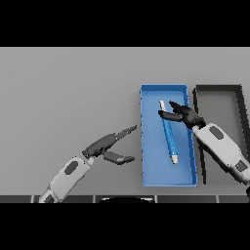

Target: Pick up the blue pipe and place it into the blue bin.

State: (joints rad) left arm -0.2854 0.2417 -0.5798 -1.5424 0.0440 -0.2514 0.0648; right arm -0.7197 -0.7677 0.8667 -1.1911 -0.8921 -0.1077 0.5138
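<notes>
You're looking down at a plain grey tabletop, flat and matte, filling pretty much the whole view. Two things sit directly on it, both over on the right half. First there's the blue bin, a long shallow rectangular tray with its long side running away from you. Just beside it on the right, there's a black bin of about the same shape, angled slightly, with a narrow strip of grey between the two. The black one runs off toward the right edge of the view.
</notes>
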